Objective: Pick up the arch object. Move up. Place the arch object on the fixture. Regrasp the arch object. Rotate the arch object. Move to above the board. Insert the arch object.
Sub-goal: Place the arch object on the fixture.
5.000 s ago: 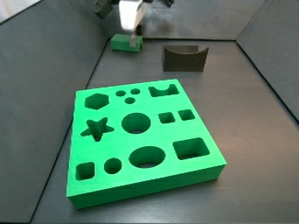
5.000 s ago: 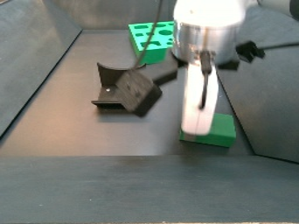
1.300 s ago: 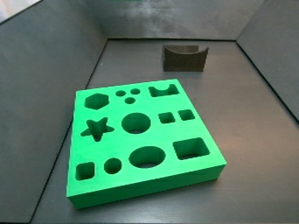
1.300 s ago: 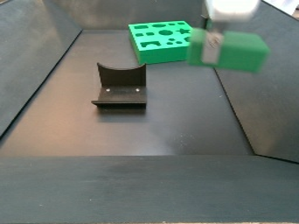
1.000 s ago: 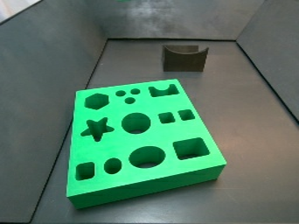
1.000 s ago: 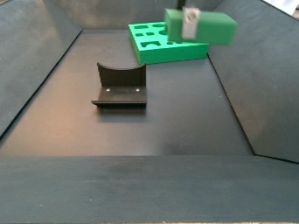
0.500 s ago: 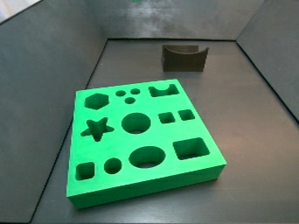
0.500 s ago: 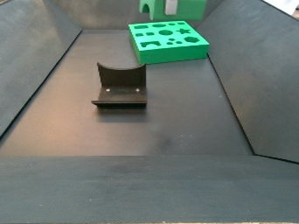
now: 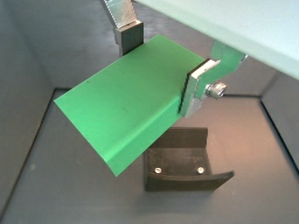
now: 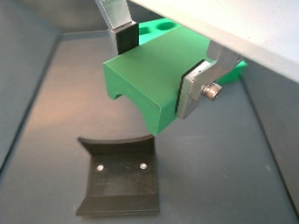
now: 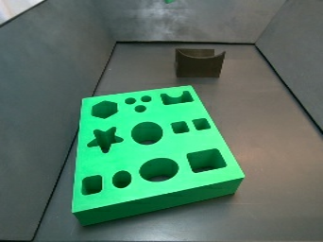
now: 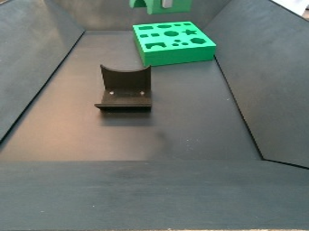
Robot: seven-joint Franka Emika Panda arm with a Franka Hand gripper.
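Note:
My gripper (image 9: 163,61) is shut on the arch object (image 9: 122,109), a dull green block with an arched notch in one end (image 10: 142,83). Its fingers (image 10: 197,89) press on two opposite sides. It hangs high in the air, above the fixture (image 9: 181,163), a dark block with a U-shaped dip that also shows in a wrist view (image 10: 117,177). In a side view only the block's lower end (image 12: 151,4) shows at the top edge, above the board (image 12: 175,41). The board (image 11: 154,151) is a bright green slab with many shaped holes. The fixture (image 11: 198,61) stands beyond it.
Dark sloping walls enclose the dark floor (image 12: 145,135) on all sides. The fixture (image 12: 123,87) stands in the middle of the floor, between the board and the near edge.
The gripper has carried the arch object up and across from the right wall to over the fixture, until it almost left the side view. The board and fixture have not moved.

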